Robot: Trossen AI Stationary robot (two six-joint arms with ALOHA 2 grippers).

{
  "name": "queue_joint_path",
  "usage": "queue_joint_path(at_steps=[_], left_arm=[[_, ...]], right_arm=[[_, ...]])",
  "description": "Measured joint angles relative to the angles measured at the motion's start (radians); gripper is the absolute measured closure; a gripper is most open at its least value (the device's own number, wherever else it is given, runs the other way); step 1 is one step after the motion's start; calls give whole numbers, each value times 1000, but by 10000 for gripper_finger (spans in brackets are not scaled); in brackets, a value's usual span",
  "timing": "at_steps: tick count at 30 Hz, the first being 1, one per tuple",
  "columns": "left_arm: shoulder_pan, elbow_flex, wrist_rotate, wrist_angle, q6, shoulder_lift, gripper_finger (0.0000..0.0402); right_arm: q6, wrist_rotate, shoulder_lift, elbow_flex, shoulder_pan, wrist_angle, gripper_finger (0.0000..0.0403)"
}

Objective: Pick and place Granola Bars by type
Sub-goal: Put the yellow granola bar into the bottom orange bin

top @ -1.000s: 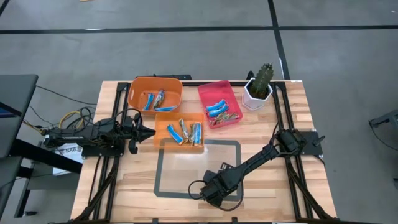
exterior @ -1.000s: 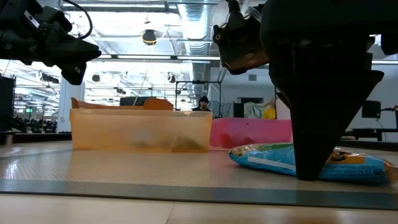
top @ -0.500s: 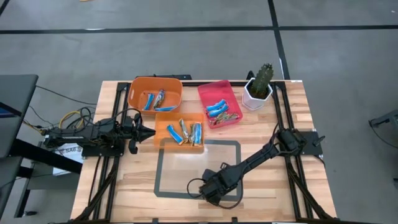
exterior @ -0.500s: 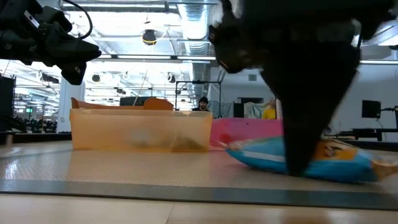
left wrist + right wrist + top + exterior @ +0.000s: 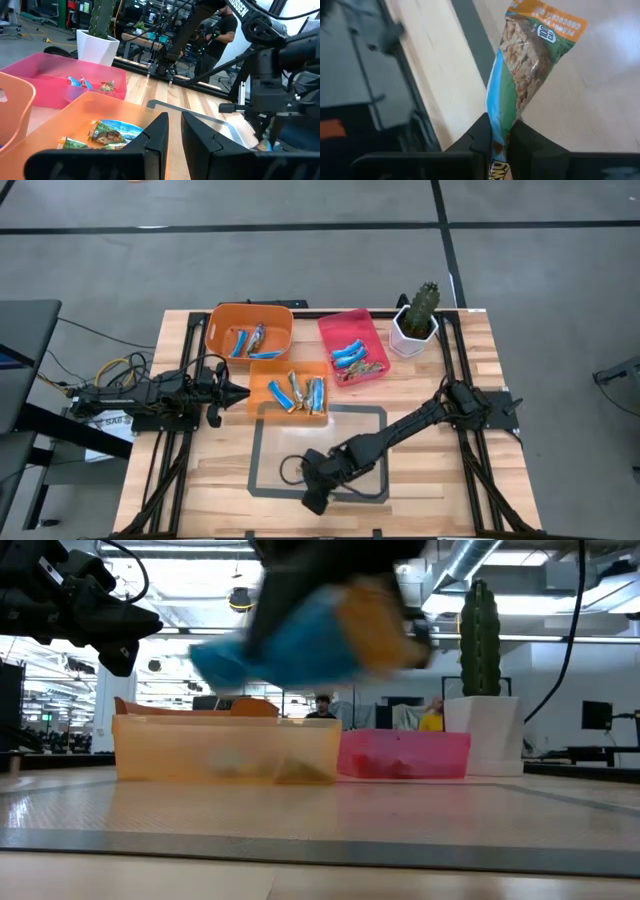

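The right gripper (image 5: 501, 131) is pinched narrow on one end of a granola bar (image 5: 527, 70), a wrapper of blue, green and orange with the rest of the bar sticking out free past the fingertips. In the high view this gripper (image 5: 314, 492) sits over the middle of the near part of the grey-outlined mat (image 5: 268, 472), by the mat's front edge. In the low view the bar (image 5: 300, 635) is blurred and off the tabletop, hanging above the level of the bins.

The left gripper (image 5: 171, 131) waits at the left side of the table (image 5: 500, 490), just beside the small orange bin (image 5: 258, 412); its fingers stand a narrow slit apart and hold nothing.

The small orange bin holds several bars (image 5: 295, 393), blue and mixed. Behind it the large orange bin (image 5: 222, 320) holds a few more, and the pink bin (image 5: 336, 325) to its right holds blue ones and a multicoloured one. A potted cactus (image 5: 420, 310) stands just right of the pink bin at the far edge.

The mat between the right gripper and the bins lies open, as does the bare wood on both sides of the mat.
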Motion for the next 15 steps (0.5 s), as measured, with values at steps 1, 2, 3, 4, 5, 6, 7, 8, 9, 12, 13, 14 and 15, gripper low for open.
queue_joint_path(at_steps=[1, 2, 3, 4, 5, 6, 7, 8, 9, 12, 13, 14, 15], left_arm=[[0, 0, 0, 0, 0, 0, 358], [0, 0, 0, 0, 0, 0, 358], [0, 0, 0, 0, 0, 0, 358], [0, 0, 0, 0, 0, 0, 358], [0, 0, 0, 0, 0, 0, 358], [0, 0, 0, 0, 0, 0, 358], [0, 0, 0, 0, 0, 0, 358], [0, 0, 0, 0, 0, 0, 358], [0, 0, 0, 0, 0, 0, 358], [0, 0, 0, 0, 0, 0, 358], [0, 0, 0, 0, 0, 0, 358], [0, 0, 0, 0, 0, 0, 358], [0, 0, 0, 0, 0, 0, 358]], right_arm=[[0, -2, 1, 7, -9, 20, 368], [0, -7, 1, 15, -17, 42, 368], [0, -12, 1, 24, -26, 68, 368], [0, -17, 1, 38, -36, 93, 369], [0, -21, 1, 50, -44, 113, 370], [0, -29, 1, 63, -53, 126, 371], [0, -37, 1, 75, -62, 140, 372], [1, -41, 1, 87, -71, 153, 373], [3, -41, 1, 102, -79, 164, 373], [10, -43, 1, 145, -102, 196, 373], [10, -44, 1, 160, -108, 199, 373], [10, -45, 1, 177, -114, 201, 372], [10, -46, 1, 193, -119, 202, 371]])
